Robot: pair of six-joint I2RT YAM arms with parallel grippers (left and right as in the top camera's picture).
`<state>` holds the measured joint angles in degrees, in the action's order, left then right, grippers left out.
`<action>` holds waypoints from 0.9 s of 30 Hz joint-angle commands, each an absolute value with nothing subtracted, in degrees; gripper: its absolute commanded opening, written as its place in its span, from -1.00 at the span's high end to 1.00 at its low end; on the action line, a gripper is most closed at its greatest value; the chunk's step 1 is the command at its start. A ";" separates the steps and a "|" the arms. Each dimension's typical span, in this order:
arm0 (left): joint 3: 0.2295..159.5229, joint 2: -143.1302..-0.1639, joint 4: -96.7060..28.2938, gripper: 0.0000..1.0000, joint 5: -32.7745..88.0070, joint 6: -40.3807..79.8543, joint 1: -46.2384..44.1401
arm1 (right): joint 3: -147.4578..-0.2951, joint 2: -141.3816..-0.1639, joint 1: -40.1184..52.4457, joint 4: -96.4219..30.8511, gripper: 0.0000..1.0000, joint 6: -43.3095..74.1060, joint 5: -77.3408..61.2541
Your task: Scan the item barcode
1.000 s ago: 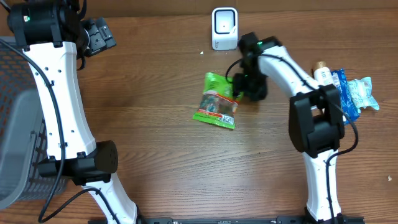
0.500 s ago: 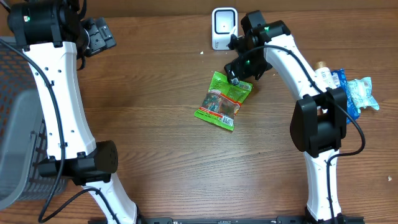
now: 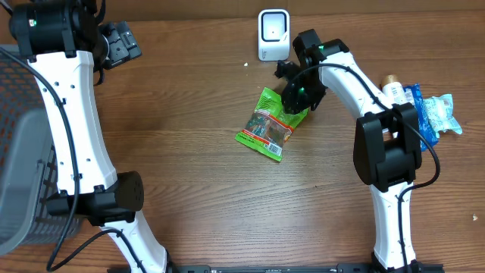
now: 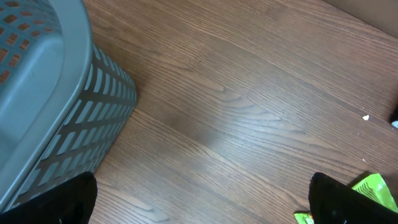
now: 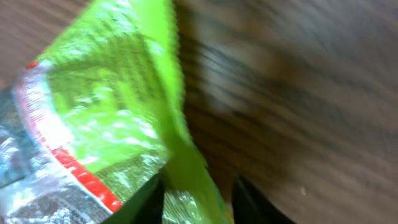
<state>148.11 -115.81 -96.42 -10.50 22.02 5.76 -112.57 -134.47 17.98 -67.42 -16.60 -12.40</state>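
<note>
The item, a green snack packet point(image 3: 271, 127) with a red band, lies flat on the wooden table in the overhead view, below the white barcode scanner point(image 3: 273, 34). My right gripper point(image 3: 298, 97) is at the packet's upper right end. In the right wrist view the packet point(image 5: 106, 112) fills the left half, and its edge runs between the two dark fingers point(image 5: 148, 200) of my right gripper point(image 5: 199, 194). The jaws stand partly apart, with wood showing beside the right one. My left gripper point(image 3: 121, 42) hangs open at the far left, holding nothing.
A grey slatted basket point(image 3: 19, 174) stands at the table's left edge, also seen in the left wrist view point(image 4: 50, 93). A small bottle point(image 3: 390, 87) and blue and clear packets point(image 3: 433, 114) lie at the right. A white crumb point(image 3: 246, 64) lies left of the scanner.
My right gripper has stayed at the packet's upper right end and its jaws have narrowed around the edge. The packet has shifted slightly. The left arm has not moved.
</note>
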 commanded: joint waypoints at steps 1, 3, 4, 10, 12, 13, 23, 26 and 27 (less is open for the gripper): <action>148.35 -115.00 -96.40 -1.00 -10.46 21.21 5.87 | -112.14 -133.86 16.82 -70.17 0.29 -1.08 -7.25; 148.33 -115.00 -96.40 -1.00 -10.46 21.21 5.87 | -112.14 -133.86 16.38 -74.35 0.24 6.20 -7.73; 148.35 -115.00 -96.40 -0.99 -10.46 21.21 5.87 | -112.14 -133.86 16.29 -76.69 0.16 8.60 -8.29; 148.33 -115.02 -96.40 -0.99 -10.46 21.21 5.87 | -112.14 -133.86 17.02 -89.82 -0.13 7.79 -15.11; 148.33 -115.00 -96.40 -1.00 -10.46 21.21 5.87 | -112.36 -133.84 17.54 -92.12 -0.15 4.73 -15.09; 148.35 -115.00 -96.38 -0.99 -10.46 21.21 5.87 | -112.77 -133.84 17.74 -92.36 -0.16 3.11 -15.03; 148.35 -115.00 -96.40 -0.99 -10.46 21.21 5.87 | -130.28 -133.84 19.07 -87.13 0.20 -7.40 -12.95; 148.33 -115.02 -96.40 -1.00 -10.46 21.21 5.87 | -129.69 -133.86 20.97 -80.58 0.54 -10.68 -16.58; 148.33 -115.00 -96.40 -1.00 -10.46 21.21 5.87 | -128.60 -133.88 21.76 -78.02 0.65 -11.00 -17.50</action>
<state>148.11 -115.81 -96.42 -10.50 22.02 5.76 -129.27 -134.52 18.76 -82.17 -5.45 -13.58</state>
